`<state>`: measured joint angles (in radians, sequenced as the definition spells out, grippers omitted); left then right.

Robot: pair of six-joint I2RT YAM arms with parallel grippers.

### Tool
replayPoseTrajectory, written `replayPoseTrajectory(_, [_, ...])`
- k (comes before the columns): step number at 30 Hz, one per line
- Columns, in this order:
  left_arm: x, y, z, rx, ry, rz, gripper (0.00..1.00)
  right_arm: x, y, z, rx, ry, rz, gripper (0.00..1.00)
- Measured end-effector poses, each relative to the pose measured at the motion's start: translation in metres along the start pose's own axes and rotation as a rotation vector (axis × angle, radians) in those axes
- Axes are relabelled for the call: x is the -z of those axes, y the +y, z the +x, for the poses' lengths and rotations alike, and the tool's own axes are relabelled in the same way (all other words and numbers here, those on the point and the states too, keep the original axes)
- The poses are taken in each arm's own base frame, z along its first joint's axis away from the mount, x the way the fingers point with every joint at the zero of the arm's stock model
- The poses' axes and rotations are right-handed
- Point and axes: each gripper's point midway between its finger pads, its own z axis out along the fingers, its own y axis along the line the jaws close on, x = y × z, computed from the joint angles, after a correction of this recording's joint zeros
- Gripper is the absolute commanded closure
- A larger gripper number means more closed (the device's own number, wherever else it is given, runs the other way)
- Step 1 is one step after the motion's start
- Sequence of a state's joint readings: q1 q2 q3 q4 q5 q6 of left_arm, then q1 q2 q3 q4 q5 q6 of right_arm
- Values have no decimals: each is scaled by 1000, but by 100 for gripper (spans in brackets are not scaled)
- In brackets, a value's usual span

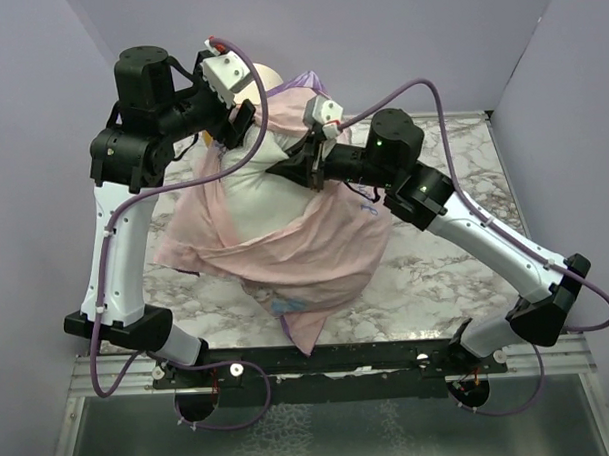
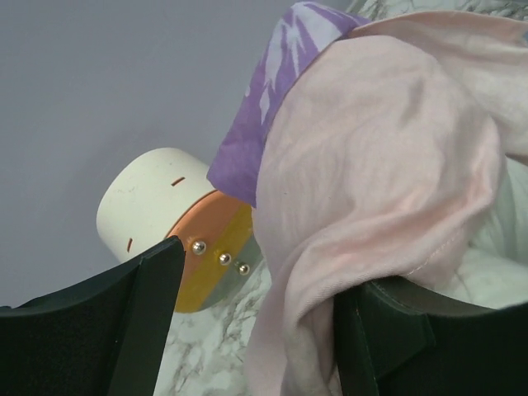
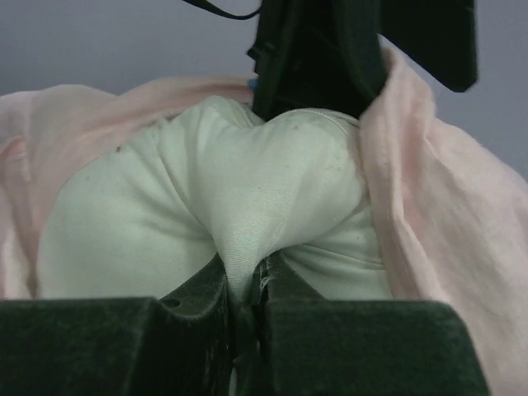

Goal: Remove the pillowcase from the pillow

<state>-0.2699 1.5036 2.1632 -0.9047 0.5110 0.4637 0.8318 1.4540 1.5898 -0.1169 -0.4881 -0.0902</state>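
Marble table (image 1: 456,273), grey walls (image 1: 378,35). The pillow (image 1: 273,194) lies far-to-near with the pillowcase (image 1: 315,253) slumped round its near end. The right gripper (image 3: 247,289) is clamped on a pinch of pillow (white cloth only). The left gripper (image 2: 264,280) stands apart with the pink hem draped between, and it's farther back.

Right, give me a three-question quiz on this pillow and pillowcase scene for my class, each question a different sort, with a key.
1. True or false: the right gripper is shut on the pillowcase.
2. What lies between the open left gripper's fingers? A) pink pillowcase cloth B) a cable C) nothing
3. Name the round thing behind the left gripper in its wrist view.
Key: 1 false, it pinches the pillow. 2 A. 3 the cream-and-orange round unit.
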Motion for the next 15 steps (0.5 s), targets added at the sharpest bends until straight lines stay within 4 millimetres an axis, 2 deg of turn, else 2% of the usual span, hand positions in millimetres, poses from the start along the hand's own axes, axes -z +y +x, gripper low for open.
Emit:
replayPoseTrajectory(6, [-6, -3, 7, 42, -6, 0, 64, -25, 38, 12, 13, 23, -84, 99])
replayPoseTrajectory(11, [-10, -5, 12, 98, -24, -15, 70, -34, 67, 13, 21, 23, -144, 99])
replayPoseTrajectory(15, [-14, -3, 7, 167, -58, -29, 71, -40, 105, 8, 32, 6, -223, 99])
